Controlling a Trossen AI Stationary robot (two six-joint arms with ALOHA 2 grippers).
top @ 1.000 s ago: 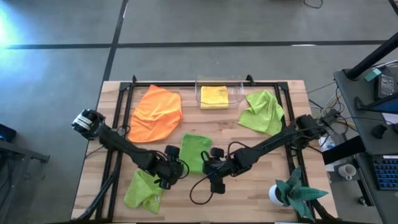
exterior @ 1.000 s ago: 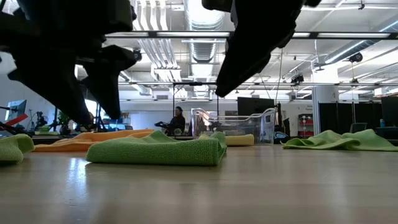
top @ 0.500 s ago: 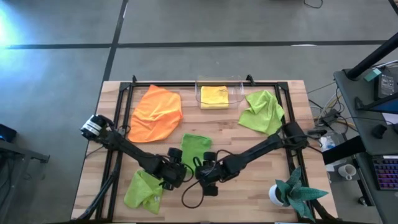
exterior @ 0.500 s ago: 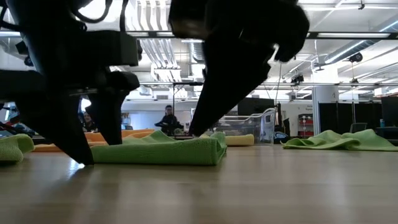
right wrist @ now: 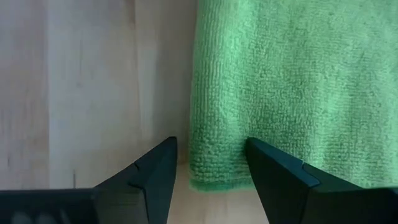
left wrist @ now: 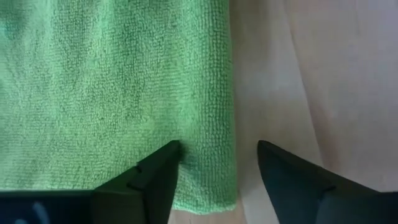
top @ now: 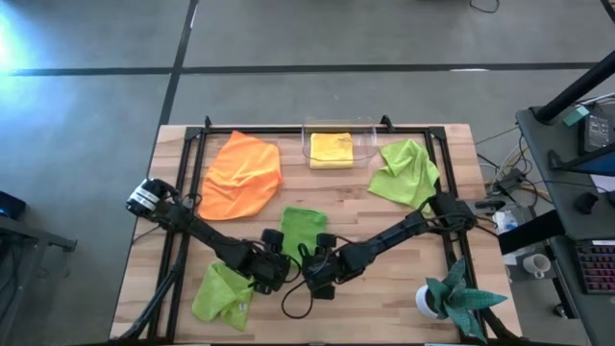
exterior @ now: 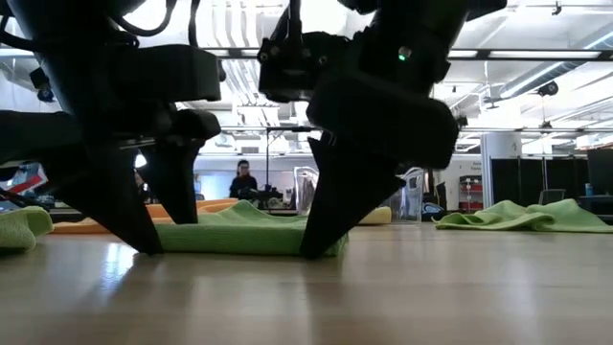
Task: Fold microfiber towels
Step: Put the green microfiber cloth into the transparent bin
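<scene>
A lime green towel [top: 303, 229], folded into a narrow rectangle, lies flat on the table's middle. My left gripper [left wrist: 217, 158] is open at the towel's near left corner [left wrist: 221, 196]. My right gripper [right wrist: 211, 152] is open at its near right corner [right wrist: 200, 179]. Both reach down to table level in the low view. An orange towel [top: 242, 173] lies spread at the far left. A yellow towel [top: 332, 150] lies folded in the clear bin [top: 370, 130]. A second lime green towel [top: 404, 173] lies crumpled at the far right, a third [top: 221, 293] at the near left. My left gripper stands over the folded towel's near edge by the near left corner, one finger [left wrist: 152, 174] on the towel's top and the other [left wrist: 292, 177] over bare wood beside it. The fingers come from above, pointing down. The towel lies flat. My right gripper stands over the same near edge by the near right corner, one finger [right wrist: 277, 171] on the towel's top and the other [right wrist: 152, 171] over bare wood. The fingers come from above. The towel lies flat on the table.
A teal spiky plant in a white pot [top: 452, 298] stands at the near right corner. A black frame [top: 192, 144] runs along the table's edges. Bare wood shows between the folded towel and the table's near edge.
Both grippers have come down from above the table to table level at the folded towel's near corners. My right gripper has moved toward the table's left, my left gripper a little toward the right. The folded towel has stayed in place.
</scene>
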